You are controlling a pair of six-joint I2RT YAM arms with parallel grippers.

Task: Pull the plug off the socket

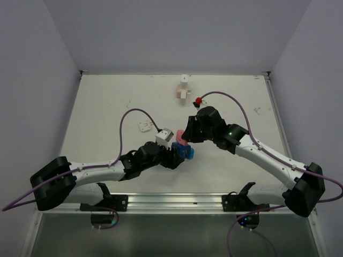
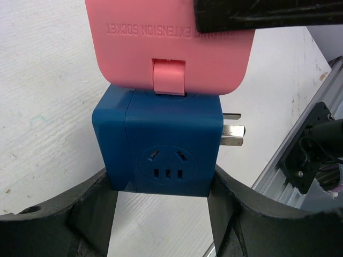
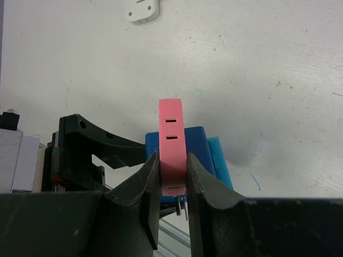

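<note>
White counter (image 1: 107,107) stretches under both arms, which meet near its middle. Left tool (image 2: 161,188) clasps the blue socket cube (image 2: 166,150) by its sides. Right tool (image 3: 172,176) pinches the pink adapter (image 3: 172,140), a thin slab seated on the cube's far face. Both wrist views show the cube's prongs (image 2: 233,131).

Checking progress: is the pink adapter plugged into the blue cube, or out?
Plugged in: pink adapter sits flush against blue cube, no gap or pins showing between them.
</note>
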